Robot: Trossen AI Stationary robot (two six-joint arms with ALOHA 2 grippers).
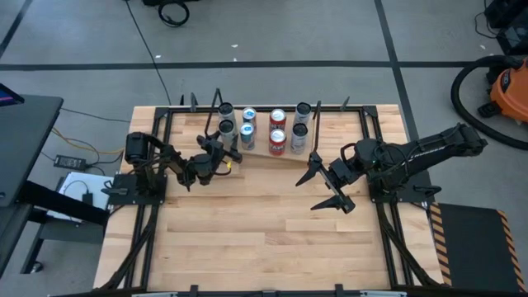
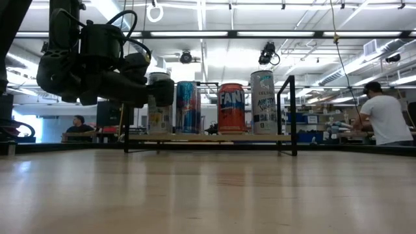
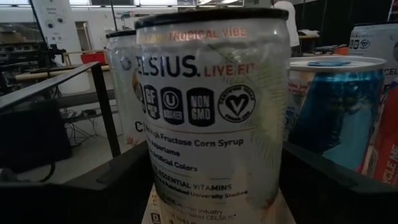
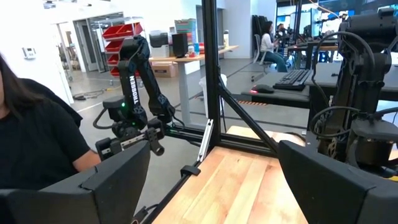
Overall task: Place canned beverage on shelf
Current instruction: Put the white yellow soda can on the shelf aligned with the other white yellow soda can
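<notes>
Dark fingers (image 3: 336,180) of the left gripper (image 1: 221,157) pinch a tall white Celsius can (image 3: 214,118) from both sides, at the left end of the shelf (image 1: 285,157), a pale wood board between thin black rods. More cans (image 1: 277,142) stand upright close alongside. Off to the right, the right gripper (image 1: 326,188) hangs with fingers spread wide over bare butcher-block table (image 1: 264,239), well apart.

A white can (image 3: 214,124) reads "CELSIUS LIVE FIT," "TROPICAL VIBE," "NON GMO"; an orange can (image 2: 231,108) shows "FAN"; a distant arm (image 4: 134,81) bears "TROSSEN."
</notes>
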